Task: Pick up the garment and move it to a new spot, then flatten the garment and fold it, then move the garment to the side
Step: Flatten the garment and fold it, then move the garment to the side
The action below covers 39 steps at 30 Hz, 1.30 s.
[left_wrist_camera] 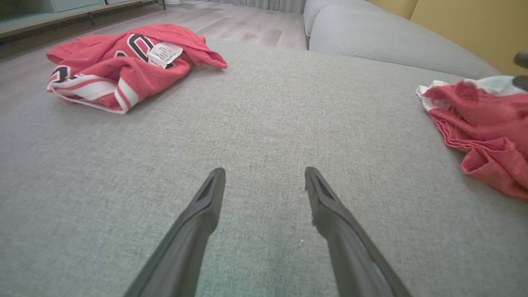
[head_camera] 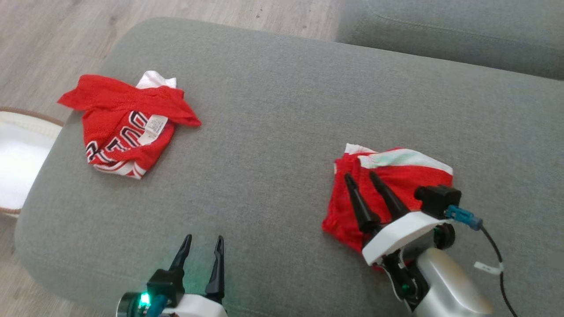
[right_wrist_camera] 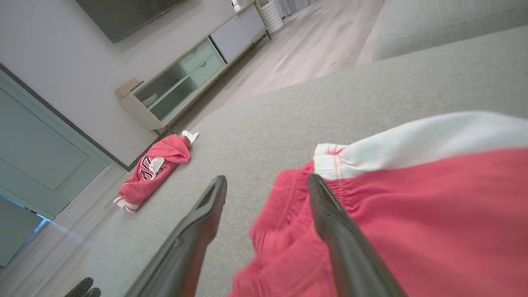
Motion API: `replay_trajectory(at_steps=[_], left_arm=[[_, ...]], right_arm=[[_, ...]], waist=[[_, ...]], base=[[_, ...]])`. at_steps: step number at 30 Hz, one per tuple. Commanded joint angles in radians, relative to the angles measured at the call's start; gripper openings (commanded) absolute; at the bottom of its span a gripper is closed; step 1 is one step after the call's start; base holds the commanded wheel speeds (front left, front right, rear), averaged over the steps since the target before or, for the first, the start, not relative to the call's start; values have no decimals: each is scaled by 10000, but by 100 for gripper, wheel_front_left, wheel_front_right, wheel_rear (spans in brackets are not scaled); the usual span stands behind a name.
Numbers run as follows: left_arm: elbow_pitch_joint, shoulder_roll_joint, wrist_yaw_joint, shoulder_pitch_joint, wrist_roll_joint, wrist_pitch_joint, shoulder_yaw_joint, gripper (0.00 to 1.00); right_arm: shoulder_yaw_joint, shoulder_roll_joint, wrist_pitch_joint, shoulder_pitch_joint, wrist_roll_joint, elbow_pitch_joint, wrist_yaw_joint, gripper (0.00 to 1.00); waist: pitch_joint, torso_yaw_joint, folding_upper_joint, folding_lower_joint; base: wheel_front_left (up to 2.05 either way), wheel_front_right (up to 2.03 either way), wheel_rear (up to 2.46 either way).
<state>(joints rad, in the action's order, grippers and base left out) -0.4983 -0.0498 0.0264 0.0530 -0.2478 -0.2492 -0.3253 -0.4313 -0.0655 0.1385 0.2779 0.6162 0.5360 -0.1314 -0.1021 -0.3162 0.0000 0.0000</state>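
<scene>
- Right gripper (head_camera: 360,175) open over the red garment (head_camera: 414,176), centre right — placing looks done.
- Left gripper (head_camera: 203,237), bottom, also open; next, lift clear without snagging.

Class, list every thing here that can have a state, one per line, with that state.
Red mesh jersey with black-and-white lettering: crumpled, white label showing.
Red fabric garment with white waistband: lying in a compact, roughly folded pile.
Left tool: open, empty.
Right tool: open above that garment, gripping nothing.
</scene>
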Motion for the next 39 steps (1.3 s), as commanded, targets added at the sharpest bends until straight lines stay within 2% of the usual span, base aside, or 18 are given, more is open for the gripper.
replay_trajectory(at_steps=[1,8,14,17,20,28,39], left_arm=[[318,-5,14,275,19,-126,335,100],[555,-5,23,377,110,-126,439,100],[1010,-5,126,464,351,-126,599,100],[1234,-5,187,427,566,-126,698,100],[1316,-5,162,337,896,-126,737,100],[1532,-5,206,-166,1284,-126,1074,100],[1650,-5,192,-388,1328,-126,1175,100]], right_arm=[[-288,145,226,229,-101,-332,7,100],[91,21,908,85,-874,-189,7,100],[2216,49,1217,-400,-2659,-153,7,100],[3303,114,1226,-772,-3546,-724,7,100],[3931,143,1229,-1213,-4140,-1123,7,100],[4205,150,1231,-1963,-4726,-1344,7,100],[4083,151,1231,-1919,-4578,-1220,7,100]], waist=[[44,158,0,0],[199,933,0,0],[351,1723,0,0],[434,2001,0,0],[571,2208,0,0],[957,2556,0,0],[974,2625,0,0]], base=[[0,0,0],[0,0,0],[0,0,0],[0,0,0],[0,0,0],[0,0,0],[0,0,0]])
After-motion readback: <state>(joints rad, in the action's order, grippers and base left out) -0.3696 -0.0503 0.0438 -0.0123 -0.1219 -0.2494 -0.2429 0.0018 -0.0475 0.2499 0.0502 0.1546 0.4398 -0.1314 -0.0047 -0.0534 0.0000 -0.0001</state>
